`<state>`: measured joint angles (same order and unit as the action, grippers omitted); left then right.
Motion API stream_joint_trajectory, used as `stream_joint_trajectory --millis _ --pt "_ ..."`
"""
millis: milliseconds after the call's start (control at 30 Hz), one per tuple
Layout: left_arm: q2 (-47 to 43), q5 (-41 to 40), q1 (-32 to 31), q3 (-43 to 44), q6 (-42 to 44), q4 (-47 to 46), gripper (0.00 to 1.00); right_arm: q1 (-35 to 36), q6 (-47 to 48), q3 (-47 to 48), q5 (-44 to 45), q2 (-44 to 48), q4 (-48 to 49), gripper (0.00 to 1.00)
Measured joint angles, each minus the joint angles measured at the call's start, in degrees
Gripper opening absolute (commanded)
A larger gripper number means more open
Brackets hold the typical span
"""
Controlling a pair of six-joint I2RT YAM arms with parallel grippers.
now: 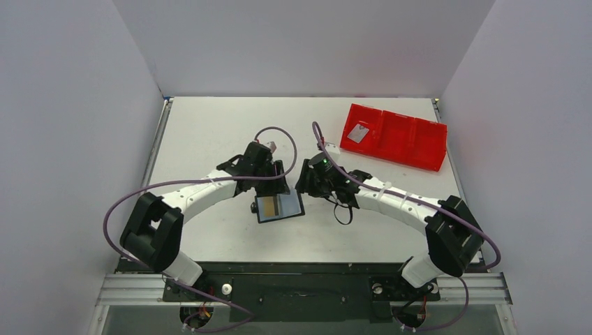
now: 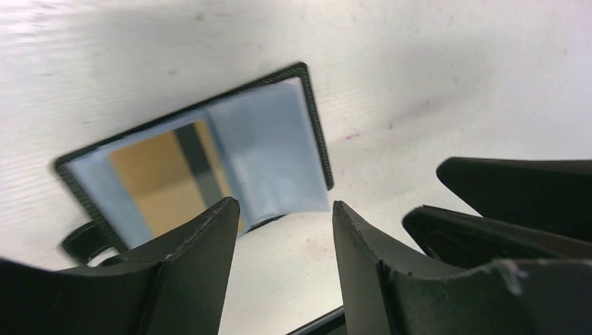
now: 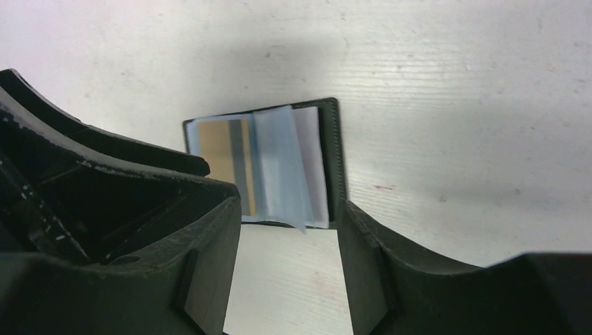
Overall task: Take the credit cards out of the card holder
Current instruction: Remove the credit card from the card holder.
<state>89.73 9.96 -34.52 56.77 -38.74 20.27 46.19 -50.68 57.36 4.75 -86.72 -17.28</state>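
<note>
White tabletop [image 1: 209, 132], walled on three sides. The holder [image 1: 279, 207] lies open and flat mid-table, well clear of every edge, with a gold card [image 2: 164, 178] under its clear sleeve. The left gripper [image 2: 286, 209] and right gripper [image 3: 290, 209] hang just above it, jaws apart and empty. One grey card [image 1: 358, 133] lies in the far red tray [image 1: 419, 150]. The gold card looks next: one gripper should pin the holder while the other pinches the card's edge and slides it out.

The card holder [image 1: 279, 207] lies open and flat on the white table [image 1: 209, 132], clear pockets up. A gold card [image 1: 271, 205] with a dark stripe sits in one pocket. What looks like a grey card [image 1: 358, 133] lies in the red tray [image 1: 412, 143], in its left box.
</note>
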Motion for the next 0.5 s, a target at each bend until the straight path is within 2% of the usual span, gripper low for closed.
stream_joint_trajectory --millis 167,300,500 --pt "-4.0 -4.0 4.0 -1.5 -0.1 2.3 0.28 1.5 0.8 5.1 -3.0 -3.4 0.4 0.39" --pt "-4.3 -5.2 6.4 -4.2 0.0 3.2 0.17 2.7 0.7 8.8 -7.1 -9.4 2.2 0.32" --pt "-3.1 -5.2 6.6 -5.2 0.4 4.0 0.12 3.1 0.3 9.9 -11.7 -16.3 3.4 0.28"
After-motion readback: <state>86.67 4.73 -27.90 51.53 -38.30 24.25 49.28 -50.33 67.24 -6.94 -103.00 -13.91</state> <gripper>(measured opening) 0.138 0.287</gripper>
